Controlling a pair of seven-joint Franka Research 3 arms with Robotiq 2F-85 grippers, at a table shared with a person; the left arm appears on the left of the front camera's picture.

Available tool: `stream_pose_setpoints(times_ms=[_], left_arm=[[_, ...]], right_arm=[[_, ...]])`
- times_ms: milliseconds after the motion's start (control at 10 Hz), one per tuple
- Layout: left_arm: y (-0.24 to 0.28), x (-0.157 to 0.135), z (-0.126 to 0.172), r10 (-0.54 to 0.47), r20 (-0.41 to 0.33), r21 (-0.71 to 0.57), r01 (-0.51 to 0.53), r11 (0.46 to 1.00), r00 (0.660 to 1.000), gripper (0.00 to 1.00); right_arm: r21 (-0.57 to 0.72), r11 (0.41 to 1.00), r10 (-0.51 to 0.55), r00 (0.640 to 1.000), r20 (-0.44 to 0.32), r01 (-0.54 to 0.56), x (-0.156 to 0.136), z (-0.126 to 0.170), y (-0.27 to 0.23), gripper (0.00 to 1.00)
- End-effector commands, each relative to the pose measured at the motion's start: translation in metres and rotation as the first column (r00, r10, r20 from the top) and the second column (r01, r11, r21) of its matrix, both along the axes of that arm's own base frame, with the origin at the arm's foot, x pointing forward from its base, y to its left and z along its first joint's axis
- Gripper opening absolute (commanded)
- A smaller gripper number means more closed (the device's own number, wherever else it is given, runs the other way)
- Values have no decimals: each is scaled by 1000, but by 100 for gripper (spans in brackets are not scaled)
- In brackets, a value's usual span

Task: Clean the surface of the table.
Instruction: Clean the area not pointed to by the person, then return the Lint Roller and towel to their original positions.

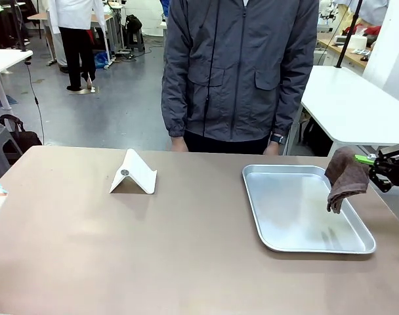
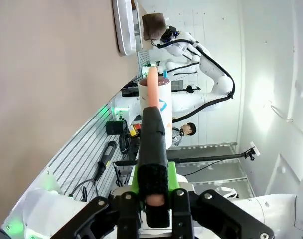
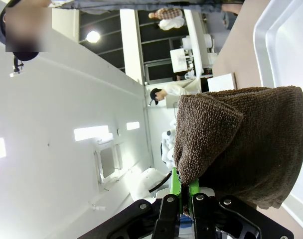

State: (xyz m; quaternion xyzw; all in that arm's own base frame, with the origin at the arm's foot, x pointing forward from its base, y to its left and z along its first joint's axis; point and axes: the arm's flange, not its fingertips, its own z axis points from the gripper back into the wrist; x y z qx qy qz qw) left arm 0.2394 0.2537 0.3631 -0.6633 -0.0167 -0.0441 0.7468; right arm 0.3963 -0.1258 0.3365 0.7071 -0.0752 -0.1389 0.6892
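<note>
**One cloth held, one table under it**

My right pincer [image 1: 365,160] is clamped on one brown terry cloth [image 1: 347,177]. The cloth is pinched between my green pads [image 3: 175,185] and bunches up just beyond them. It hangs below and to the left of the pincer, with its lower end over the right side of the one shallow silver metal tray [image 1: 298,216]. I cannot tell whether that end touches the metal.

The wide taupe-brown table [image 1: 153,249] lies below this pincer and stretches away to its left. One white folded card-like stand [image 1: 134,174] sits on it, well apart from the pincer and beyond the tray. One person in a grey zip jacket [image 1: 239,65] stands at the far edge.

My left pincer [image 2: 155,186] is closed on one slim stick [image 2: 154,134], black with an orange end, which points straight out past the fingertips. The tabletop runs alongside it.
</note>
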Motion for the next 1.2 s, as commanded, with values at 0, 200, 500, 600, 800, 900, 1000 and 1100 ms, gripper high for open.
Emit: stream_pose_setpoints(times_ms=[0, 200, 500, 600, 800, 900, 1000, 1100], left_arm=[[-2, -3, 5, -13, 5, 12, 13, 1000, 1000, 22], [-2, -3, 5, -13, 5, 12, 13, 1000, 1000, 22], [-2, -3, 5, -13, 5, 12, 13, 1000, 1000, 22], [-2, -3, 5, -13, 5, 12, 13, 1000, 1000, 22], [-2, -3, 5, -13, 5, 12, 13, 1000, 1000, 22], [-2, -3, 5, -13, 5, 12, 13, 1000, 1000, 22], [-2, -3, 5, -13, 5, 12, 13, 1000, 1000, 22], [-2, -3, 5, -13, 5, 12, 13, 1000, 1000, 22]], right_arm=[[3, 1000, 1, 1000, 9, -1, 1, 4, 1, 6], [3, 1000, 1, 1000, 9, -1, 1, 4, 1, 6], [3, 1000, 1, 1000, 9, -1, 1, 4, 1, 6], [3, 1000, 1, 1000, 9, -1, 1, 4, 1, 6], [3, 1000, 1, 1000, 9, -1, 1, 4, 1, 6], [3, 1000, 1, 1000, 9, -1, 1, 4, 1, 6], [3, 1000, 1, 1000, 9, -1, 1, 4, 1, 6], [3, 1000, 1, 1000, 9, -1, 1, 4, 1, 6]])
